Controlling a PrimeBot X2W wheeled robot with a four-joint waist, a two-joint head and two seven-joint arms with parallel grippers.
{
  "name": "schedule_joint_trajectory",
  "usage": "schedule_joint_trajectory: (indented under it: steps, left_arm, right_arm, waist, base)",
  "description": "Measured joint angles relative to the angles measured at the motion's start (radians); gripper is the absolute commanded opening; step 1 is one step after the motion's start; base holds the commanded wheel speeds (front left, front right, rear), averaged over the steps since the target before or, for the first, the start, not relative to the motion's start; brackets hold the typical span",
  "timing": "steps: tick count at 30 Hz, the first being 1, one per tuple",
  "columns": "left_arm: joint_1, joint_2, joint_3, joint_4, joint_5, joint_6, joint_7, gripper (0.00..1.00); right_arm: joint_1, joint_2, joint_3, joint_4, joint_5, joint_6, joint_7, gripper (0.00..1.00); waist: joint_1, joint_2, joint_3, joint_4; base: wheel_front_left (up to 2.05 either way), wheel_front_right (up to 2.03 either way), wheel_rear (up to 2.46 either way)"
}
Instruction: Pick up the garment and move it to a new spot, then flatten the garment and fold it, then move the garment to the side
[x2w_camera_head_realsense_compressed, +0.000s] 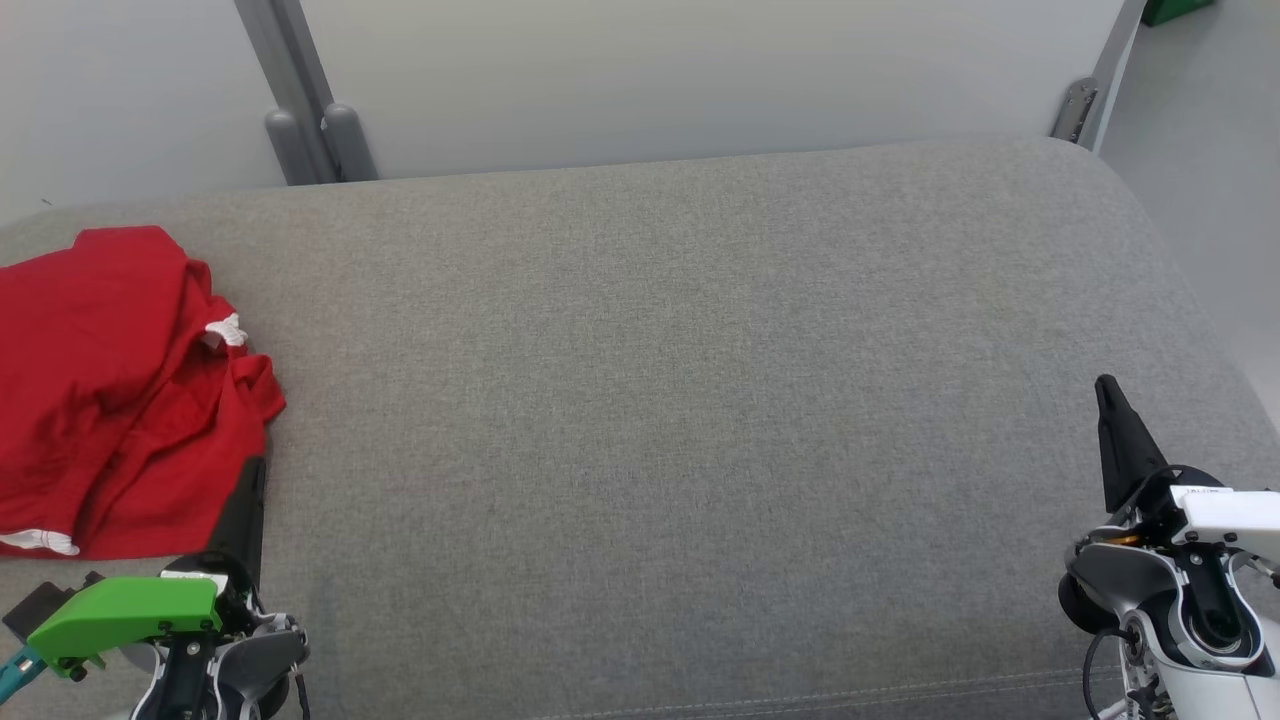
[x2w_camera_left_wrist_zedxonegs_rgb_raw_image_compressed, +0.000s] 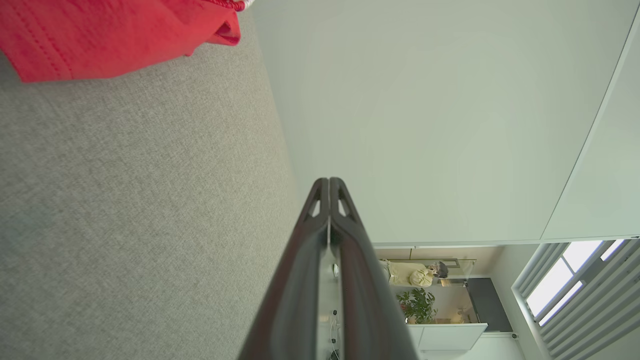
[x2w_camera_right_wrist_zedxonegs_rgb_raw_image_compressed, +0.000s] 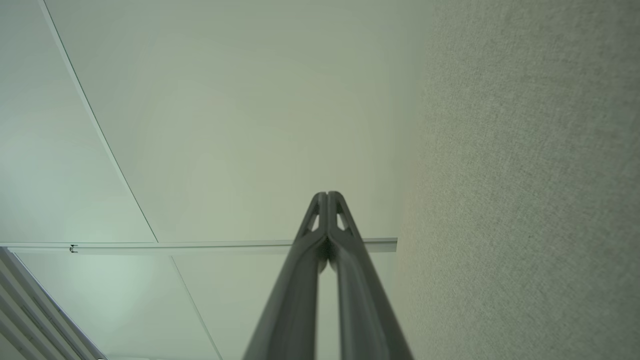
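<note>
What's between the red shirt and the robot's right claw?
Only bare grey cushion lies between the red shirt and the right gripper, as the head view shows.

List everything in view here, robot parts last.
garment: one, red with white trim, crumpled at cushion's left end
cushion: one, grey fabric, spanning the head view
wall panels: several, pale, behind the cushion
posts: two, grey metal, back left and back right behind cushion
person: one, pale yellow top, far off in left wrist view
plant: one, green, next to the person
left pincer: one, dark, shut and empty, beside the garment
right pincer: one, dark, shut and empty, over cushion's right end
</note>
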Motion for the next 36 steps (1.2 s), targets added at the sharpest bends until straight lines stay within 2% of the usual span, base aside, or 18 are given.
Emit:
schedule_joint_trajectory:
  steps: [36]
  left_arm:
    - [0.0, 0.0, 0.0, 0.0, 0.0, 0.0, 0.0, 0.0]
  right_arm:
    - [0.0, 0.0, 0.0, 0.0, 0.0, 0.0, 0.0, 0.0]
  waist:
    - [0.0, 0.0, 0.0, 0.0]
  base:
    - [0.0, 0.0, 0.0]
